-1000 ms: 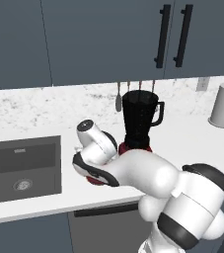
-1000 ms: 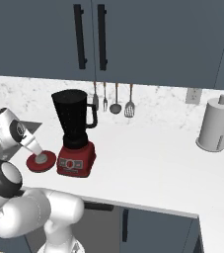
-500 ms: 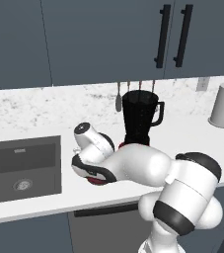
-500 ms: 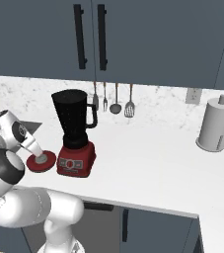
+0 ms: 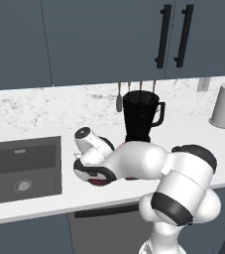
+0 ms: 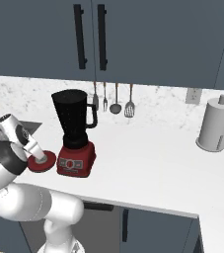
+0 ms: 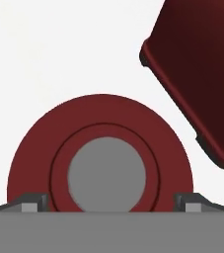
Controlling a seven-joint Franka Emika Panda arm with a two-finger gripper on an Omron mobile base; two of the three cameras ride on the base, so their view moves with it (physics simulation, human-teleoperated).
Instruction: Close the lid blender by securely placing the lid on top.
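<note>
The red lid [image 7: 106,168] with its grey knob lies flat on the white counter, right below my open gripper [image 7: 108,203]. The two fingertips [image 7: 32,202] stand at either side of the knob, apart from it. The blender's red base [image 7: 197,74] is close beside the lid. In the right base view the lid [image 6: 45,164] lies just left of the blender [image 6: 75,123], whose dark jar stands upright with an open top, and the gripper [image 6: 38,154] points down at the lid. The blender [image 5: 141,117] stands behind my arm in the left base view.
A sink [image 5: 22,166] is sunk into the counter left of the lid. Utensils [image 6: 116,100] hang on the wall behind the blender. A white paper-towel roll [image 6: 214,124] stands at the far right. Bare counter [image 6: 148,158] spreads right of the blender.
The hand has stayed almost in place over the lid while the elbow and forearm shifted. The lid and blender have not moved, and the gripper remains open.
</note>
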